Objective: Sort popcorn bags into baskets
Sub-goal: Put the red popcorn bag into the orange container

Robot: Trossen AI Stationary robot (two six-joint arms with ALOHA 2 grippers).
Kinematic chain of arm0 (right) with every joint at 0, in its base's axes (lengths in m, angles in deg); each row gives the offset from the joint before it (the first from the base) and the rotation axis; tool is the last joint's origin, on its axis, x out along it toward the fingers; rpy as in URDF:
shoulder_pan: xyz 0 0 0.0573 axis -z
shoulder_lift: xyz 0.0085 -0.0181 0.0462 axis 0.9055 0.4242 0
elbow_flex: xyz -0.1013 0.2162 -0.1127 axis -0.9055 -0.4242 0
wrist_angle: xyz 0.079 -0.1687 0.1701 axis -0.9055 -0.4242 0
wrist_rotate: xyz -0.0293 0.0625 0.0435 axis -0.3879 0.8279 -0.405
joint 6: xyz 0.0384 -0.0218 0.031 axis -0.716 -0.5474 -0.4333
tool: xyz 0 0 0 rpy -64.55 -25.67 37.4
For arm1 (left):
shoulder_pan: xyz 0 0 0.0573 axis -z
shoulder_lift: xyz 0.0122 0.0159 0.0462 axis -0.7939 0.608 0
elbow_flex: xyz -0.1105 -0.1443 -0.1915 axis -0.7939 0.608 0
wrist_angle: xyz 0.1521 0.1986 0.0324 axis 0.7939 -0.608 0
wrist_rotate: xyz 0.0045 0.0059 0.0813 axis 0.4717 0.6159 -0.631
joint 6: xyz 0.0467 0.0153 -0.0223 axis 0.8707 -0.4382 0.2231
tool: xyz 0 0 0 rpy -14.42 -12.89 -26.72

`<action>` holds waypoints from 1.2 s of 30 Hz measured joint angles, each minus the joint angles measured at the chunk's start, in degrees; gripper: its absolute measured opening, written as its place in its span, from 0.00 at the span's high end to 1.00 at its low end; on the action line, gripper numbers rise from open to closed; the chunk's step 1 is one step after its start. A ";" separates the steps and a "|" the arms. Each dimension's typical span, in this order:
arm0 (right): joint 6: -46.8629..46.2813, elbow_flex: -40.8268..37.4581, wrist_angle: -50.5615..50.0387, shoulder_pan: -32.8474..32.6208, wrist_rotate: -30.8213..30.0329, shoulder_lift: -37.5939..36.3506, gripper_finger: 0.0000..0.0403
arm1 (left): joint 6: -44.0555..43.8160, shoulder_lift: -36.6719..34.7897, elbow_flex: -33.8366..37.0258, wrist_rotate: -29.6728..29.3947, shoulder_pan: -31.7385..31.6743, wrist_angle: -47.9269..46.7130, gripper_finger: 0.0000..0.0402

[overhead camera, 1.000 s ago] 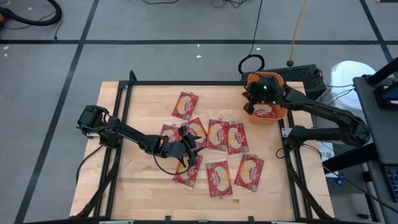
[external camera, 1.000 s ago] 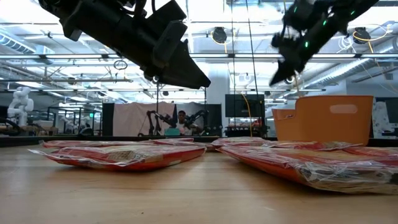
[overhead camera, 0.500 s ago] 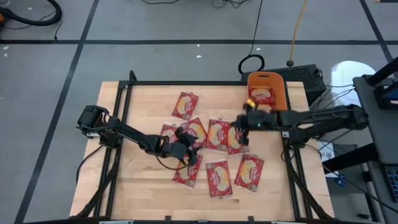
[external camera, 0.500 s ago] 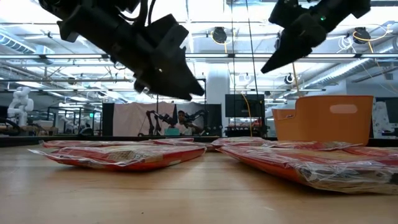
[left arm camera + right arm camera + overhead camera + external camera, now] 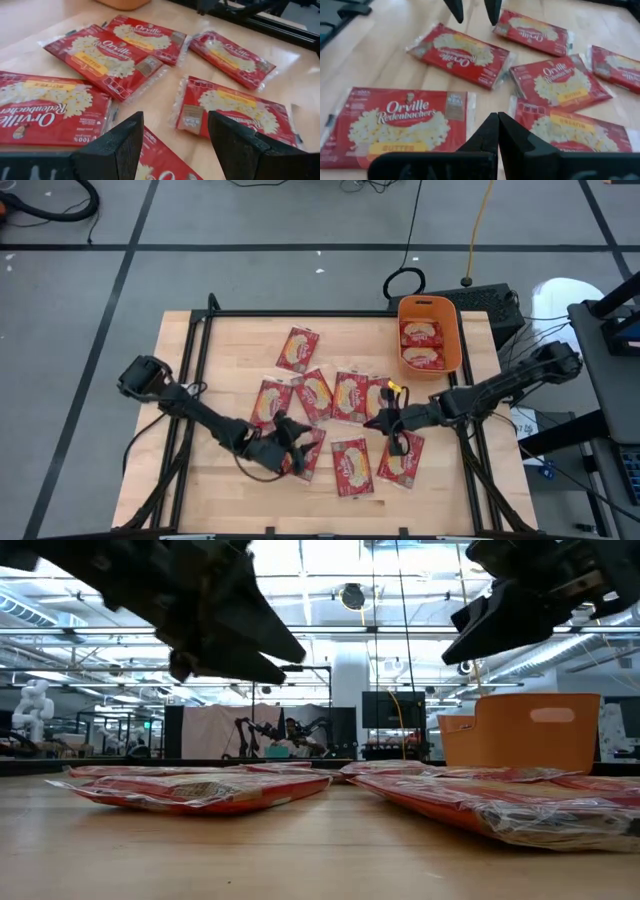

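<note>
Several red popcorn bags (image 5: 350,395) lie flat on the middle of the wooden table, some overlapping at their edges. The orange basket (image 5: 455,330) stands at the far right with two bags (image 5: 422,345) lying in it. My left gripper (image 5: 297,442) hangs open above the near-left bags (image 5: 75,60), its fingers on either side of bare table and bag edges, touching nothing. My right gripper (image 5: 375,423) is shut and hovers over the bags (image 5: 405,122) on the right of the group. In the low view both grippers, left (image 5: 290,655) and right (image 5: 450,650), stand well above the table.
A black metal frame (image 5: 200,320) runs around the table's edges. Bare wood lies along the near edge and far left. Cables and a dark box (image 5: 495,305) sit beyond the far right corner, behind the basket (image 5: 530,730).
My right gripper, shut throughout, has swung from over the basket toward the table's middle and near side, sinking lower over the bags. My left gripper, still open, has shifted toward the near edge and rolled about its own axis. No bag on the table has moved.
</note>
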 joint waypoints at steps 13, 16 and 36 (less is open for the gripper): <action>0.04 0.02 11.48 -0.13 1.65 0.03 1.00 | -0.54 0.00 -0.02 -1.87 7.45 -4.69 0.44; -0.05 0.04 12.94 -0.43 1.68 0.03 1.00 | 0.30 0.00 -0.02 -1.51 10.31 -5.74 0.44; -3.77 0.04 12.22 -4.68 1.44 0.03 1.00 | -7.37 6.07 -0.02 0.72 19.56 -24.80 0.44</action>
